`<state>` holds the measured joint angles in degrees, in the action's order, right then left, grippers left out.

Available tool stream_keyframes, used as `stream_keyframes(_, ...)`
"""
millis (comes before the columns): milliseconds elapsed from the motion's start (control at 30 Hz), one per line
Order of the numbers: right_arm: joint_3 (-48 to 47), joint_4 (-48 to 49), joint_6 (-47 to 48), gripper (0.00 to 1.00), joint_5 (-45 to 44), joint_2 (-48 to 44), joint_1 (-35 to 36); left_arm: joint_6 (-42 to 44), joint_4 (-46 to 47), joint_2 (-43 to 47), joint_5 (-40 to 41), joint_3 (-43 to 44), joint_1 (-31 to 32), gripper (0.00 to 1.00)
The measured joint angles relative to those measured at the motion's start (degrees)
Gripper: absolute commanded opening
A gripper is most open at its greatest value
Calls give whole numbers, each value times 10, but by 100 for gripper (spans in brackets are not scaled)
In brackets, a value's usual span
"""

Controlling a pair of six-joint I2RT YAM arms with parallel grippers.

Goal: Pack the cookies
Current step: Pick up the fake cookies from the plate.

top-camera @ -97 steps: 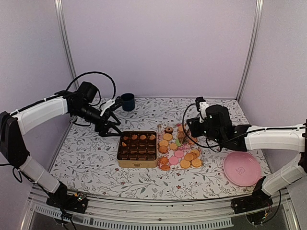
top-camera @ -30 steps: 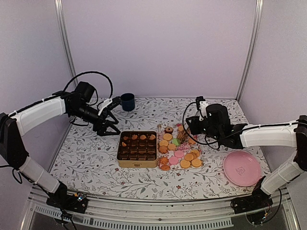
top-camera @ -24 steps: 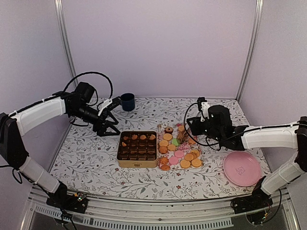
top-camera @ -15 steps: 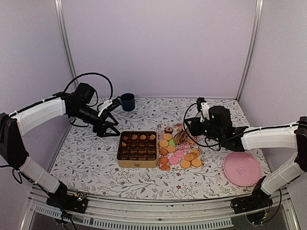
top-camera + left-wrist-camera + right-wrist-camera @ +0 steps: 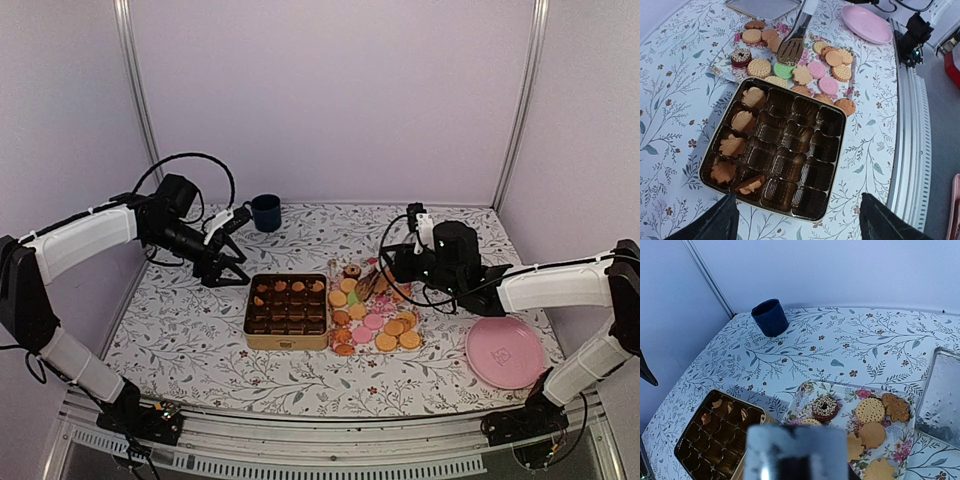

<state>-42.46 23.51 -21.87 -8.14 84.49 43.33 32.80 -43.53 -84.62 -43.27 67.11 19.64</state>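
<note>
Over the floral tray point(image 5: 721, 61), right of the gold tin point(image 5: 287, 343), the right gripper point(image 5: 393, 268) is clenched on a slotted metal spatula point(image 5: 791, 48), its blade among the loose cookies point(image 5: 377, 324). A few more cookies fill the tin's far cells. Left of the tin, the left gripper point(image 5: 232, 270) hovers, released and empty.

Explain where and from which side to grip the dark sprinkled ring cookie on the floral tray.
Probably from straight above, pinching its outer rim. The ring cookie lies flat and looks thicker than its neighbours, with bare floral tray on one side and a small gap to the round biscuit on the other.
</note>
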Motion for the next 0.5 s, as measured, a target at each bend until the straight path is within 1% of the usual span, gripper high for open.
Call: stream_keyframes(500, 0, 5, 20, 0, 43, -8, 0, 0, 0, 3, 0, -2, 0, 83)
